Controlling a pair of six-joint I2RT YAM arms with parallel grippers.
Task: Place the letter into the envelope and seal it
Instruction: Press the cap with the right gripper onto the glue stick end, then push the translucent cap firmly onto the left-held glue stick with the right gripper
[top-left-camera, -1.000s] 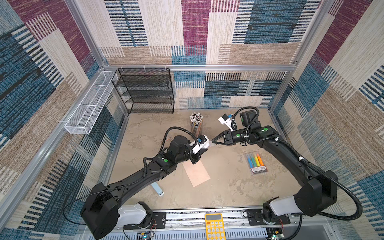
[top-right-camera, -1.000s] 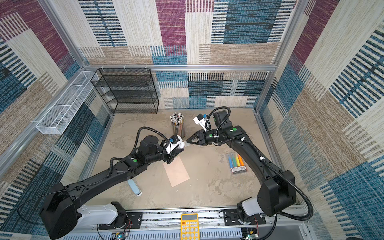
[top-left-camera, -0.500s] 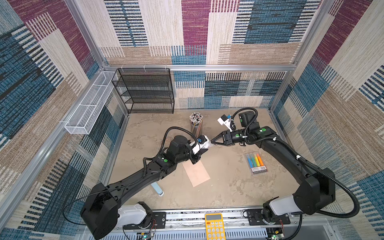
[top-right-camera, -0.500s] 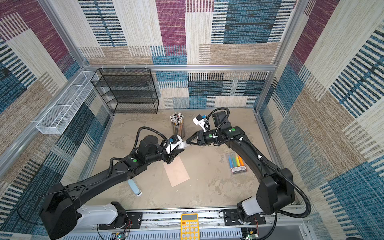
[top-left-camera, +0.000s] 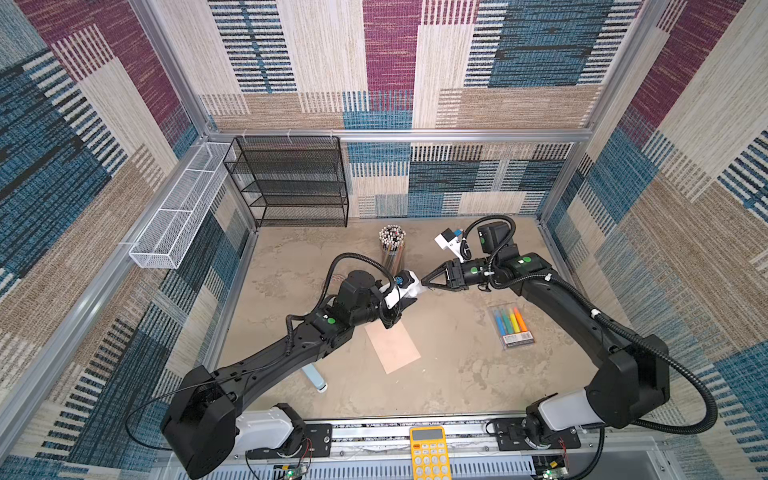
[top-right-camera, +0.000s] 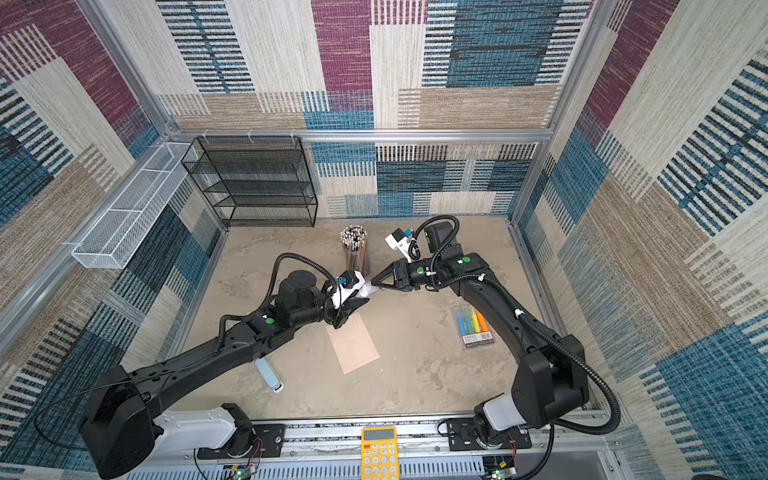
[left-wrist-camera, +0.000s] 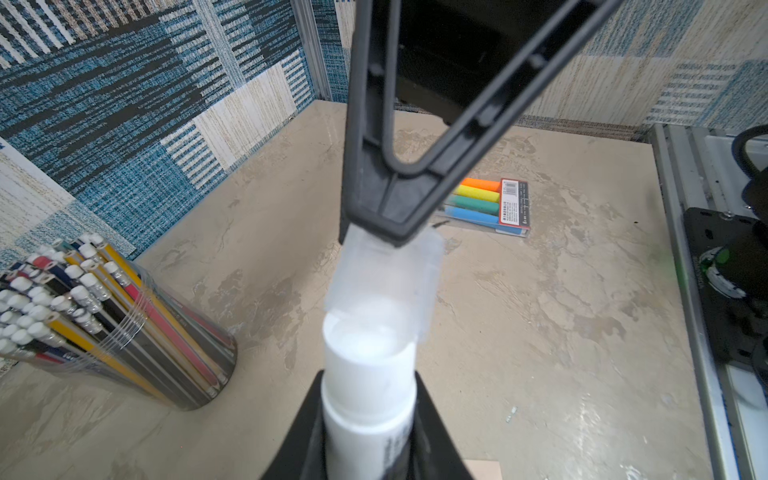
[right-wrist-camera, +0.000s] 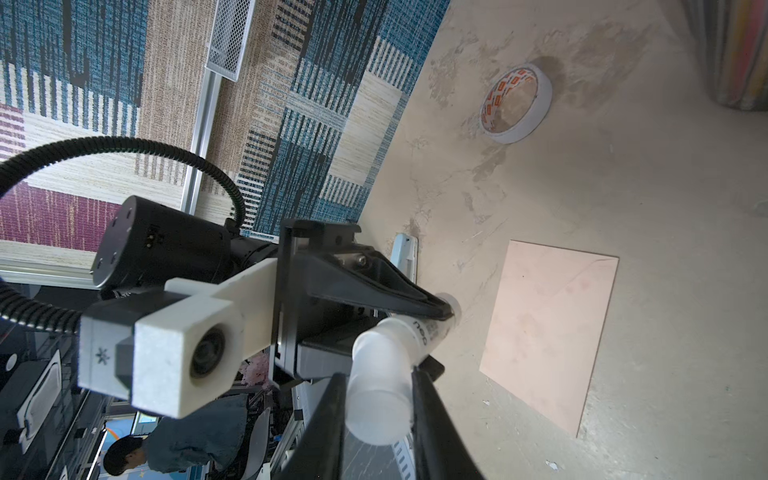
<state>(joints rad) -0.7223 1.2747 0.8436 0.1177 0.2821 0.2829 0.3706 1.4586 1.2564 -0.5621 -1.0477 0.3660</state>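
Note:
The envelope (top-left-camera: 392, 347) (top-right-camera: 353, 343) (right-wrist-camera: 548, 332) lies flat on the table, a plain peach rectangle. The letter is out of view. My left gripper (top-left-camera: 401, 305) (left-wrist-camera: 370, 419) hovers just beyond the envelope's far end, shut on a white glue stick (left-wrist-camera: 368, 386) (right-wrist-camera: 422, 332). My right gripper (top-left-camera: 424, 284) (right-wrist-camera: 378, 415) meets it tip to tip and is shut on the stick's translucent cap (left-wrist-camera: 386, 270) (right-wrist-camera: 376, 395). The cap sits at the tube's end. Whether it is off the tube does not show.
A cup of pencils (top-left-camera: 391, 249) stands just behind the grippers. A pack of coloured markers (top-left-camera: 511, 326) lies to the right and a tape roll (right-wrist-camera: 517, 104) to the left. A black mesh rack (top-left-camera: 291, 183), a wire basket (top-left-camera: 178, 220) and a yellow calculator (top-left-camera: 430, 453) stand around the edges.
My right gripper has edged slightly towards the left gripper. Otherwise both arms and the envelope stand as before.

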